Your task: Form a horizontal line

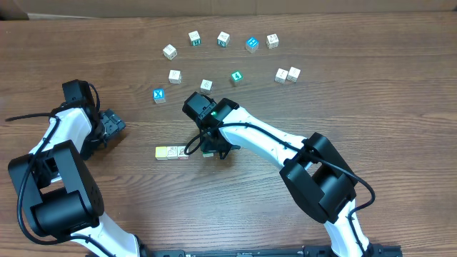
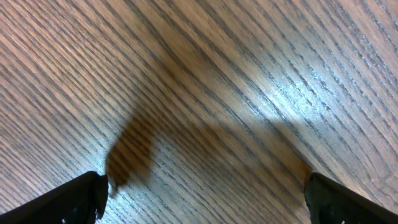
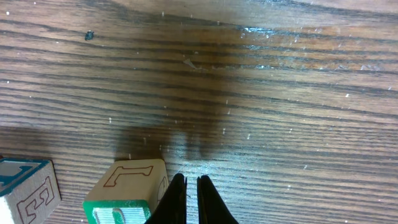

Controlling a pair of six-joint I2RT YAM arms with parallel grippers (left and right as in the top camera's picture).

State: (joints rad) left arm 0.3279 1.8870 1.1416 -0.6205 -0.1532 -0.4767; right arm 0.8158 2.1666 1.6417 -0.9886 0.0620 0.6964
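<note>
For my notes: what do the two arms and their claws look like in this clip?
Both the left arm and right arm have white shells between bulky black joint housings, with thin black cables running alongside. A small green light glows near the right wrist. The left claw and right claw are black and taper to narrow tips.

The left arm (image 1: 64,128) rises from its base at the lower left, white link bent back, wrist turned toward the right; the left pincer (image 1: 113,125) is spread wide, and its own wrist view catches only the two dark fingertips (image 2: 74,199), one at each lower corner, far apart; the right arm (image 1: 268,139) reaches from the lower right toward the centre, elbow bent, wrist tipped downward; the right pincer (image 3: 191,198) is closed, its two black fingers (image 3: 176,199) side by side with only a thin slit between them.
</note>
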